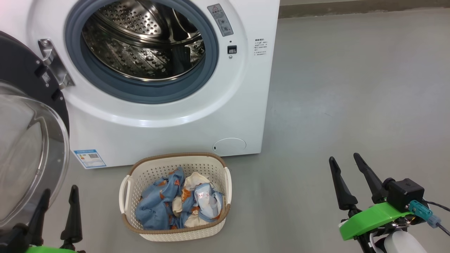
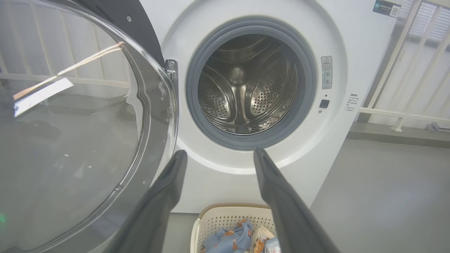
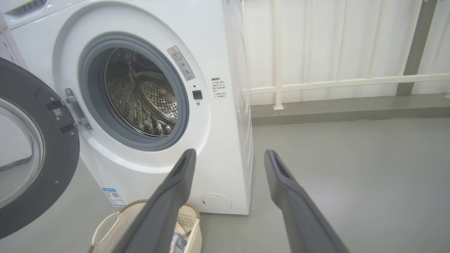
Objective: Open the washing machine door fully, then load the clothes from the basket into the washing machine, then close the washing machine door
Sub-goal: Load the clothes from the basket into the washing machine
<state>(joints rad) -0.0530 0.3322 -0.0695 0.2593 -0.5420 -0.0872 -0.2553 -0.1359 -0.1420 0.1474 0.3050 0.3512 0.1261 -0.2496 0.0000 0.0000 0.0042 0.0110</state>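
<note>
Here: door (image 1: 26, 140) open leftward; basket (image 1: 175, 155) before washing machine (image 1: 168, 121); floor (image 1: 351, 88) right; left gripper (image 1: 59, 191), right gripper (image 1: 344, 159) wide.

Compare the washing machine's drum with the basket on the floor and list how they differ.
The drum is shiny steel; the basket is cream-white plastic with a brown rim. The drum opens to the front; the basket opens upward. The basket holds the clothes; the drum's visible inside is bare. Both have perforated walls.
</note>
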